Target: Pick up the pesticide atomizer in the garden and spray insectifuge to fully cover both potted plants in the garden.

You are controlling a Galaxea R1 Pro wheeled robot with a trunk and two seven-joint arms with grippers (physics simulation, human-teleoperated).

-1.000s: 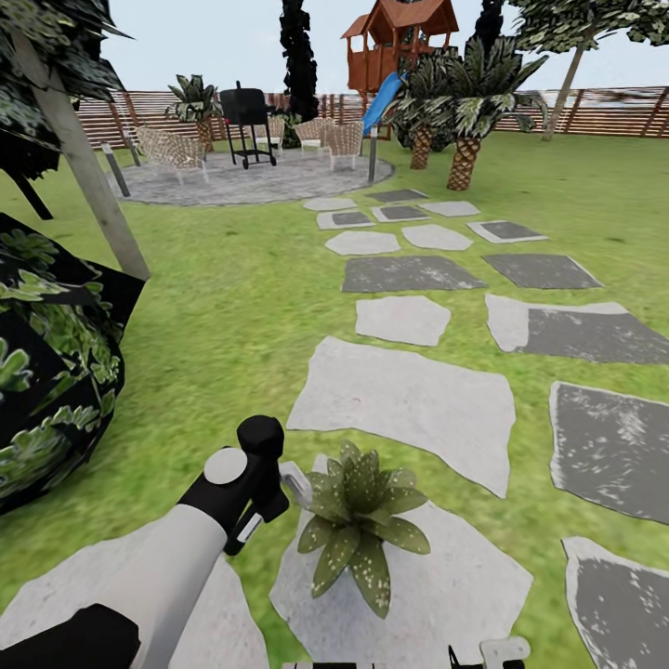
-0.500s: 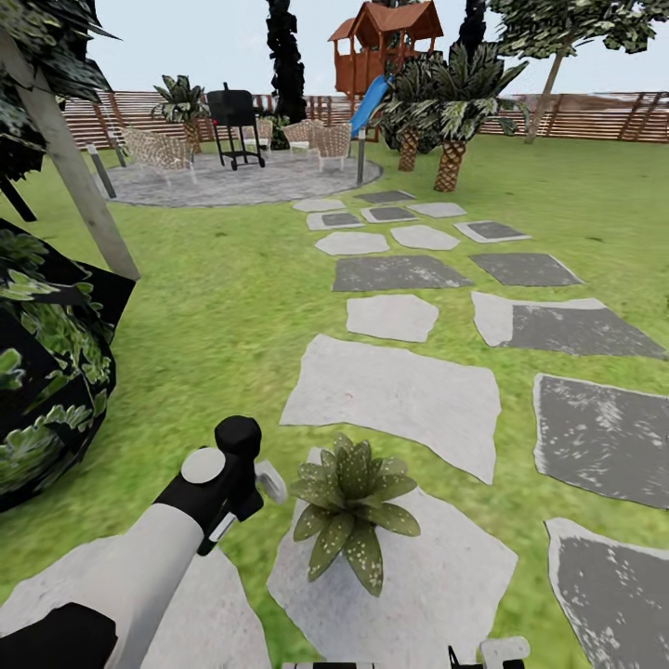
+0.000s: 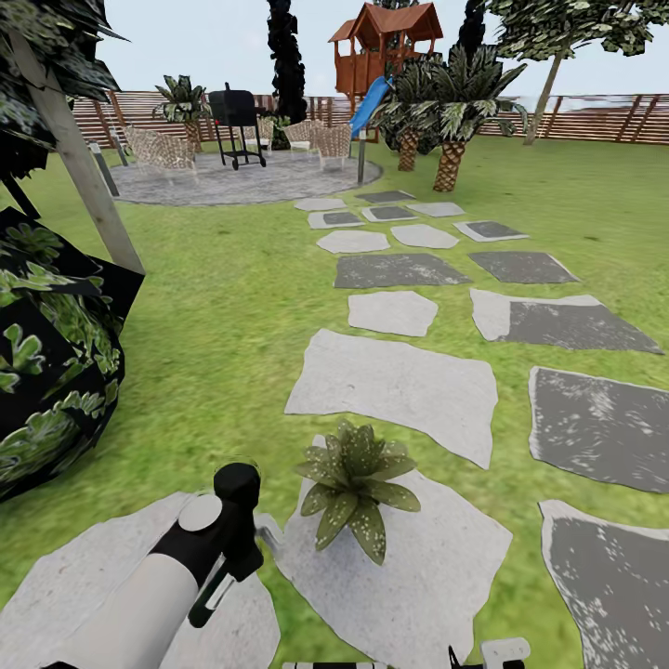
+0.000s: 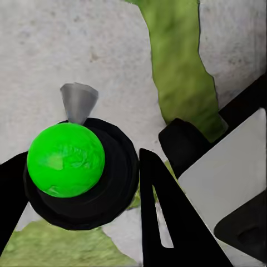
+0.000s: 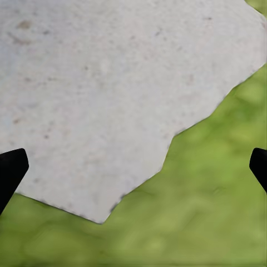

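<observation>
Gripping the pesticide atomizer (image 4: 65, 160) between its two black fingers (image 4: 158, 217), the left gripper (image 4: 83, 186) is clamped around the sprayer's black top. In the left wrist view the bottle shows as a round bright-green end ringed in black, with a grey cone-shaped nozzle (image 4: 78, 103) pointing out over pale stone and a strip of grass. In the head view the left arm (image 3: 177, 571) reaches in from 7 o'clock, its black wrist raised above a pale stepping stone (image 3: 84, 581). Just beside that wrist, at its 2 o'clock, one potted plant (image 3: 358, 483) sits toward the far edge of another pale stone (image 3: 427, 567), its speckled leaves spread low. The right gripper (image 5: 133, 167) hangs with its fingertips (image 5: 11, 169) wide apart over the edge of a stone and the lawn. More stones, pale and dark, run toward 12 o'clock across the lawn (image 3: 232, 307). A dark leafy bush (image 3: 46, 362) stands at 9 o'clock beside a leaning trunk (image 3: 79, 158). At 11 o'clock lie the round patio (image 3: 232, 181), chairs and a black grill (image 3: 234, 116); palms (image 3: 451, 107) and a wooden playhouse (image 3: 386, 42) rise near 12, against the slatted fence (image 3: 604, 116).
</observation>
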